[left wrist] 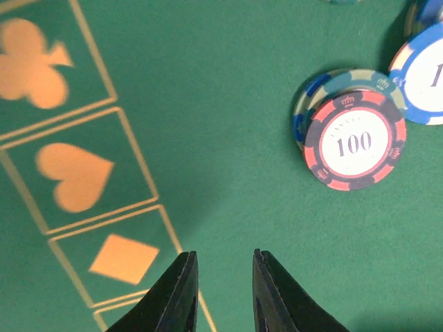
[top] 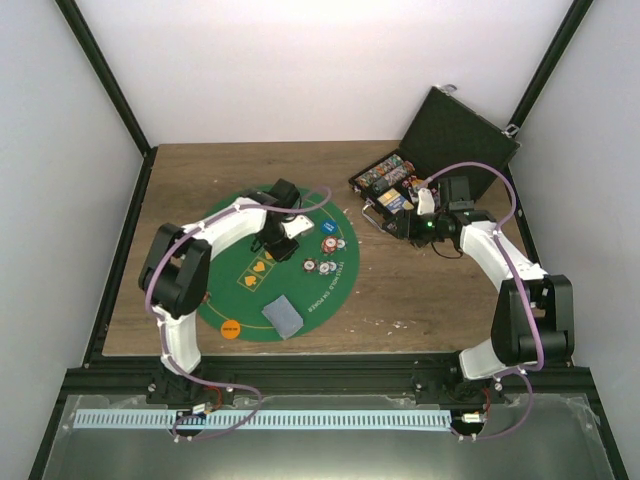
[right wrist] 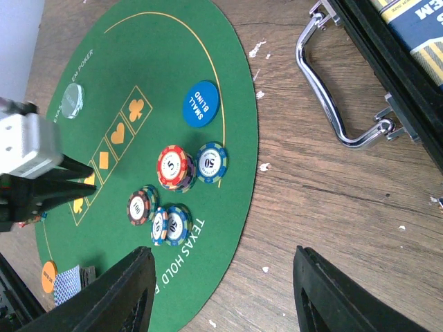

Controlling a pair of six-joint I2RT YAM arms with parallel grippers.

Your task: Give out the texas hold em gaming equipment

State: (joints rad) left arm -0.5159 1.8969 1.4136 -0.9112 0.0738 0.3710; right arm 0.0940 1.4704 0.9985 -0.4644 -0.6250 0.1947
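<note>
On the green mat (top: 225,290) sit small stacks of striped poker chips (top: 330,245). The left wrist view shows a red "100" chip (left wrist: 354,142) on a green-blue one, with a blue chip (left wrist: 426,76) beside it. My left gripper (left wrist: 221,254) hovers just above the felt beside the diamond mark. Its jaws are a narrow gap apart with nothing between them. My right gripper (right wrist: 221,252) hangs open and empty over the wood by the case's front. A blue "small blind" disc (right wrist: 201,104), an orange disc (top: 231,327) and a pile of blue-backed cards (top: 282,315) lie on the mat.
The black case (top: 455,135) stands open at the back right with more chips (top: 385,175) inside. Its chrome handle (right wrist: 332,104) juts toward the mat. A pale round disc (right wrist: 71,100) lies at the mat's far side. Small white specks dot the wooden table (right wrist: 360,207).
</note>
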